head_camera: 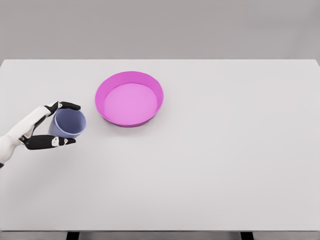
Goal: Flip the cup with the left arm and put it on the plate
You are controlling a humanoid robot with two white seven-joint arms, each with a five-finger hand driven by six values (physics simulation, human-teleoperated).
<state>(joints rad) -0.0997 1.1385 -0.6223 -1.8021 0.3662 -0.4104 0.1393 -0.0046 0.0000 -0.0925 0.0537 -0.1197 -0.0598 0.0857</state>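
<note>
Left hand [47, 127]: lowest thing in view besides the bare front of the table; arm enters from the left edge, wrist angled up and toward the plate. Dark-tipped fingers bracket the cup, one at its far side, one at its near side, pinching it between them.
Cup [68, 123]: pale blue-violet, clamped in the left hand, just left of the plate and slightly nearer me than it. Open mouth tips toward the camera, so the inside wall shows; it reads as tilted, partway between lying and standing. Cannot tell whether it touches the table or is lifted just clear of it.
Why held so: a pinch across opposite walls leaves the rim and base free, which suits turning the cup over by rolling the wrist. My judgement, not a thing seen.
Plate [129, 98]: magenta, round, raised rim, shallow flat floor, nothing in it. Sits left of the table's middle, toward the far edge. A clear gap separates it from the cup.
Table [225, 165]: white, fills the view; everything right of the plate is plain surface.
Right hand: not in view.
Stage: grasp made, flip apparently under way or about to be; placing not yet done.
Next move calls for: finishing the turn, then a short carry to the right, over the plate's rim.
Risk: thin two-sided pinch could let the cup slip or twist during the roll; the rim may catch it on the way in.
</note>
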